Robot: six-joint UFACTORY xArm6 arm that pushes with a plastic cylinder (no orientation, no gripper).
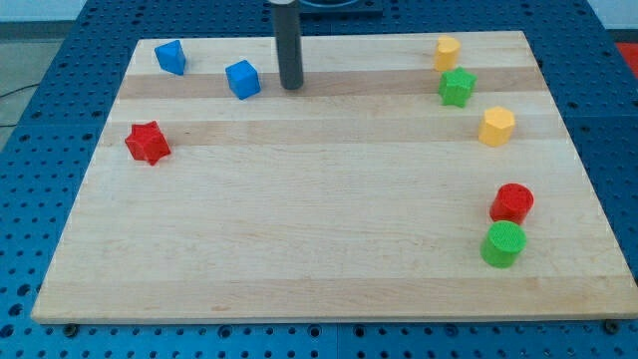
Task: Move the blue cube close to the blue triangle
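The blue cube (242, 79) sits on the wooden board (329, 229) near the view's top left. The blue triangle (170, 57) lies further left and a little higher, about a block's width apart from the cube. My tip (291, 86) rests on the board just to the right of the blue cube, with a small gap between them. The dark rod rises straight up out of the view's top.
A red star (148, 143) lies at the left. At the right are a yellow heart (447, 52), a green star (457, 87), a yellow hexagon (496, 127), a red cylinder (512, 203) and a green cylinder (503, 244).
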